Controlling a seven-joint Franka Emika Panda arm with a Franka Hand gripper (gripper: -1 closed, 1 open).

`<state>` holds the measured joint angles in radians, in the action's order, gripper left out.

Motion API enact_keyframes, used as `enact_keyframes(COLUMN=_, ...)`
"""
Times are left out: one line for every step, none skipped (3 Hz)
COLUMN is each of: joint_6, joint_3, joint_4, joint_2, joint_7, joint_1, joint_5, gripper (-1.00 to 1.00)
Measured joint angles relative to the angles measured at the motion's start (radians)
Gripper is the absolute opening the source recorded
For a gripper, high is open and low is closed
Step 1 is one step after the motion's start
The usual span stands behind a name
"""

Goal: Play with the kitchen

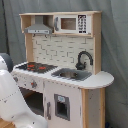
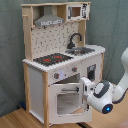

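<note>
**Arm at the oven door of the toy kitchen**

Nearest in the second exterior view, the white robot gripper (image 2: 86, 89) sits at the windowed white oven door (image 2: 67, 100), which appears to stand slightly ajar; whether the claw is spread or closed on anything I cannot tell. The tall white and light-wood toy kitchen (image 2: 60, 55) stands upright on a light wooden floor (image 2: 15, 120). It looks stiff, boxy and fairly light, so hard pulls could tip it; the door's top bar is probably the best hold. Above are the black-red stovetop (image 1: 36, 66) and black faucet (image 1: 83, 59). A grey curtain (image 1: 116, 50) hangs behind
</note>
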<state>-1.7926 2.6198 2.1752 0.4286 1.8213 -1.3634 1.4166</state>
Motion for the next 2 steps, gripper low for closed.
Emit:
enact_keyframes(joint_6=0.032, joint_3=0.000, joint_4=-0.051, joint_2=0.036, joint_7=-0.024, joint_1=0.029, joint_5=-0.070, gripper=-1.00)
enact_keyframes(joint_6=0.064, joint_3=0.000, joint_4=-0.106, joint_2=0.076, joint_7=-0.050, joint_1=0.052, joint_5=-0.133, gripper=-1.00)
